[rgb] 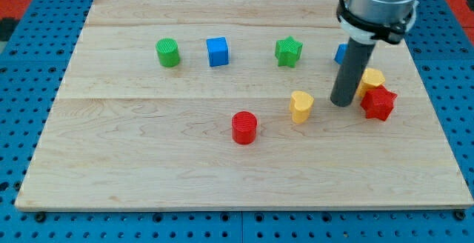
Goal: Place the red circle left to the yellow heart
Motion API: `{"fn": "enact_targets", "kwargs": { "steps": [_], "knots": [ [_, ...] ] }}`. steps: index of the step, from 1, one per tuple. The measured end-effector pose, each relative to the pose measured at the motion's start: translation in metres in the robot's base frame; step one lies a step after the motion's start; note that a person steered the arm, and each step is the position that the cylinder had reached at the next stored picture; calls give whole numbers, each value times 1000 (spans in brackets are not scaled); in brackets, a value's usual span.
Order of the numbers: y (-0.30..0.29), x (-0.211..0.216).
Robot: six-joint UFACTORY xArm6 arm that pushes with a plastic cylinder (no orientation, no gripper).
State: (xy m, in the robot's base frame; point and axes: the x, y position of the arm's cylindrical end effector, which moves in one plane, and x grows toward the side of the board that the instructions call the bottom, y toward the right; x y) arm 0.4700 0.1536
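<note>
The red circle (244, 127) lies on the wooden board (148, 161) a little below centre. The yellow heart (301, 106) lies up and to the right of it, a short gap apart. My tip (341, 104) stands on the board just right of the yellow heart, with a small gap between them. The tip is well to the right of the red circle and does not touch it.
A red star (378, 103) and a yellow block (371, 79) lie just right of the tip. A blue block (341, 53) is partly hidden behind the rod. A green star (288, 51), a blue cube (217, 51) and a green circle (168, 52) line the upper board.
</note>
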Motion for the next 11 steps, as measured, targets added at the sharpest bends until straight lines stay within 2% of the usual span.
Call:
{"fn": "enact_targets", "kwargs": {
  "steps": [1,2,3,4,5,6,7,8,9,10,11],
  "knots": [
    [-47,42],
    [-71,18],
    [-69,11],
    [-68,84],
    [-115,92],
    [-138,43],
    [-165,30],
    [-191,47],
    [-203,17],
    [-191,-1],
    [-172,17]
  ]
}}
